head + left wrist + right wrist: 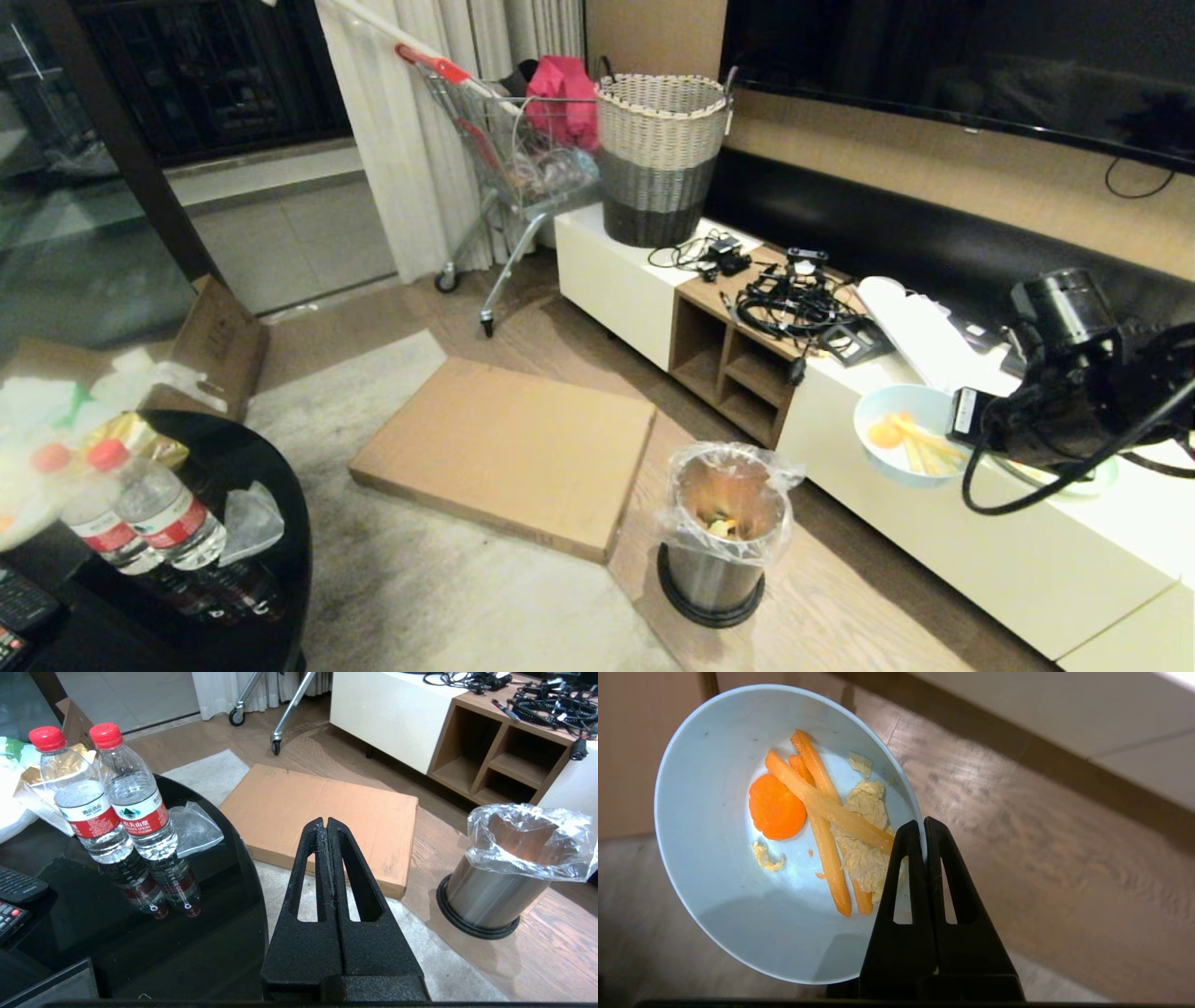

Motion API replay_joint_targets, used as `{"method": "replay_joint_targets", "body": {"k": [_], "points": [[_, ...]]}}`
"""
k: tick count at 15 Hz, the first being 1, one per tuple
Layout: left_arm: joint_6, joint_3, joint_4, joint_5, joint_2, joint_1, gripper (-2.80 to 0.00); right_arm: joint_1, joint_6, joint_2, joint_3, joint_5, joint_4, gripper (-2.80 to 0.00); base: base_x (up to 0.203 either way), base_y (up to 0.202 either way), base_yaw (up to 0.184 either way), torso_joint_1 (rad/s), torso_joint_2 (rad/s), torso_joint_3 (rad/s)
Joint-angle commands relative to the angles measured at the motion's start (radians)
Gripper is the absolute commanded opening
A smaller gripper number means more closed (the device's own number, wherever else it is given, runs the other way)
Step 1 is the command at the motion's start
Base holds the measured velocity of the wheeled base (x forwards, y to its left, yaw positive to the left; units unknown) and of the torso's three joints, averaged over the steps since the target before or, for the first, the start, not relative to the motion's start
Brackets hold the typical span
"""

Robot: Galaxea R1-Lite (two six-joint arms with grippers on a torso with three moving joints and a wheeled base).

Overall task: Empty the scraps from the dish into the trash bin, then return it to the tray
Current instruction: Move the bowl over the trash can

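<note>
My right gripper (pixel 923 821) is shut on the rim of the dish (pixel 738 868), a pale blue bowl, with one finger inside and one outside. The dish hangs slightly tilted in the air. In it lie the scraps: a round orange slice (pixel 777 807), several yellow-orange strips (pixel 826 812) and some pale shreds. The head view shows the dish (pixel 887 411) at the front edge of the white cabinet, up and to the right of the steel trash bin (pixel 724 532). The bin has a clear liner and some scraps inside. The tray is partly in view. My left gripper (pixel 327 820) is shut and empty, parked by the black table.
A low white cabinet (pixel 980 560) with a wooden shelf unit and tangled cables (pixel 794 299) runs along the right wall. The green-rimmed tray (pixel 1097 481) lies under my right arm. A flat cardboard box (pixel 509 453) lies on the rug. Two water bottles (pixel 117 793) stand on the black table. A wicker basket (pixel 658 159) stands behind.
</note>
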State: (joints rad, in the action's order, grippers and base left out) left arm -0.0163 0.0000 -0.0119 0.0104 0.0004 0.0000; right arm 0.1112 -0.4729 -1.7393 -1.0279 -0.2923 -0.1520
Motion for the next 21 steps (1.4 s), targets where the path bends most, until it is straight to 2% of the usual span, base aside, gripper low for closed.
{"method": "replay_joint_targets", "body": {"k": [1, 6, 9, 13, 21], "points": [[-0.001, 0.000, 0.000, 0.000, 0.000, 0.000, -2.80, 0.016, 0.057, -0.107, -0.018, -0.027, 0.120, -2.80, 0.000, 0.000, 0.000, 0.000, 0.00, 0.000], [-0.001, 0.000, 0.000, 0.000, 0.000, 0.000, -2.80, 0.052, 0.198, -0.245, -0.054, -0.033, 0.291, -2.80, 0.000, 0.000, 0.000, 0.000, 0.00, 0.000], [-0.001, 0.000, 0.000, 0.000, 0.000, 0.000, -2.80, 0.095, 0.226, -0.325, -0.111, -0.037, 0.343, -2.80, 0.000, 0.000, 0.000, 0.000, 0.00, 0.000], [-0.001, 0.000, 0.000, 0.000, 0.000, 0.000, -2.80, 0.143, 0.240, -0.449, -0.191, -0.108, 0.423, -2.80, 0.000, 0.000, 0.000, 0.000, 0.00, 0.000], [-0.001, 0.000, 0.000, 0.000, 0.000, 0.000, -2.80, 0.167, 0.397, -0.602, -0.188, -0.111, 0.823, -2.80, 0.000, 0.000, 0.000, 0.000, 0.00, 0.000]]}}
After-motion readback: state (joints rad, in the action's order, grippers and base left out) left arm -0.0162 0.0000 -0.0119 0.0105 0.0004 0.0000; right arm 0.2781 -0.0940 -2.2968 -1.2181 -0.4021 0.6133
